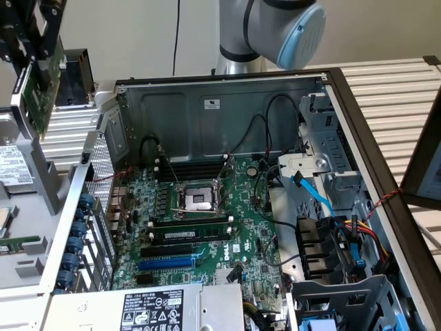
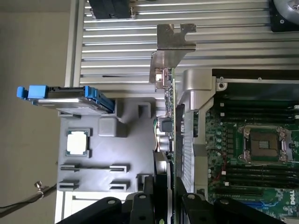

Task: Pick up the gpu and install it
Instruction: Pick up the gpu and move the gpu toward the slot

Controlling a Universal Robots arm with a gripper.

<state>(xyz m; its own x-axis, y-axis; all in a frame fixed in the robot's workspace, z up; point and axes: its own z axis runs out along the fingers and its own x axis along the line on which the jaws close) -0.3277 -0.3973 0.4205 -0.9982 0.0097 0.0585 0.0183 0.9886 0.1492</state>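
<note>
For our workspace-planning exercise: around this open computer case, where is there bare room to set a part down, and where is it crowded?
Free: the slatted bench past the case wall on the exterior view's right. Crowded: the cables beside the motherboard, and the grey tray with its chip and hard drive, where the gripper grips the gpu.

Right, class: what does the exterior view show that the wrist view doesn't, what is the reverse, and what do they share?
Exterior view's extras: the arm's grey and blue joint, the power supply and the blue and orange cables in the case. Wrist view's extras: the blue rail on the drive's end and a thin wire. Shared: the gripper closed on the gpu, the hard drive, the grey tray and the motherboard.
</note>
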